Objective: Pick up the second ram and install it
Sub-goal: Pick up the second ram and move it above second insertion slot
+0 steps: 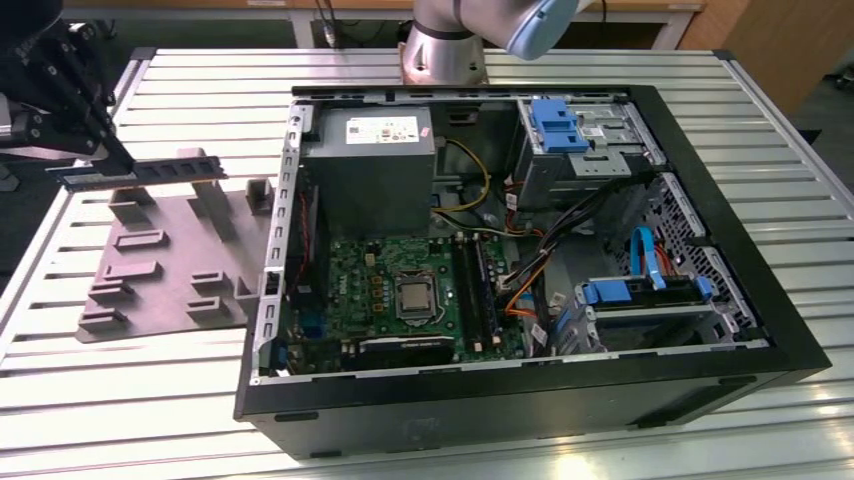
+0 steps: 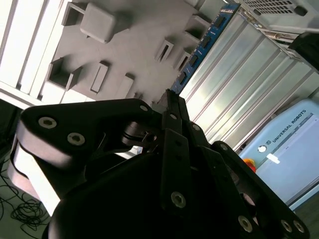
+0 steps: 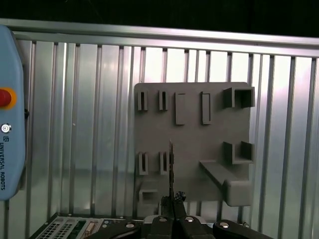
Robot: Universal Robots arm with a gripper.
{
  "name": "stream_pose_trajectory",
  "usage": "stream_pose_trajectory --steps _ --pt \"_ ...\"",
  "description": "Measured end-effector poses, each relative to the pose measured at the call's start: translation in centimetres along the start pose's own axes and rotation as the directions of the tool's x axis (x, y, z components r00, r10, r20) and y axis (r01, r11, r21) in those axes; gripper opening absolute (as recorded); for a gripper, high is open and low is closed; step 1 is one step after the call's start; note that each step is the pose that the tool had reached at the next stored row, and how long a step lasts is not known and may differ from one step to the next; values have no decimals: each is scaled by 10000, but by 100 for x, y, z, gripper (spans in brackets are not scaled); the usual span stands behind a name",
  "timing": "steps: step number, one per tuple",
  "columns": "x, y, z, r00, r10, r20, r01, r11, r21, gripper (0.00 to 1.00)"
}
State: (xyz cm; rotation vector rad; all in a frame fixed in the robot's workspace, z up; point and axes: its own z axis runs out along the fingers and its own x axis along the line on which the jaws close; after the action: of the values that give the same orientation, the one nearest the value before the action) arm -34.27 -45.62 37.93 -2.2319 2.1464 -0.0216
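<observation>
Hand (image 1: pixel 111 160) is pinching the ram (image 1: pixel 160 170) near its middle. The rest of the stick sticks out sideways, roughly level, and looks just clear of the holder (image 1: pixel 160 270) near the table's (image 1: pixel 120 400) edge on the exterior view's left. In the first wrist view the ram (image 3: pixel 171 164) is edge-on, straight over the holder's posts.

My take: this is the lift-and-carry part, and the stick's length is the tricky bit. The free ends can sag or twist, so I'd keep moves slow with no sudden wrist rotation. I'd also want it fully above the posts before any sideways travel, or it'll snag. The case (image 1: pixel 534 390) sits in the middle of the table, and its near wall is tall, so go high over it. The slots (image 1: pixel 474 285) run between cables and board parts, so the stick has to stay square to them.
</observation>
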Motion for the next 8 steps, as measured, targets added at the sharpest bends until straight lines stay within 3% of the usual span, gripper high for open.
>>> stream_pose_trajectory --steps 8 --pt "5 -113 5 10000 0 1 0 10000 1 12"
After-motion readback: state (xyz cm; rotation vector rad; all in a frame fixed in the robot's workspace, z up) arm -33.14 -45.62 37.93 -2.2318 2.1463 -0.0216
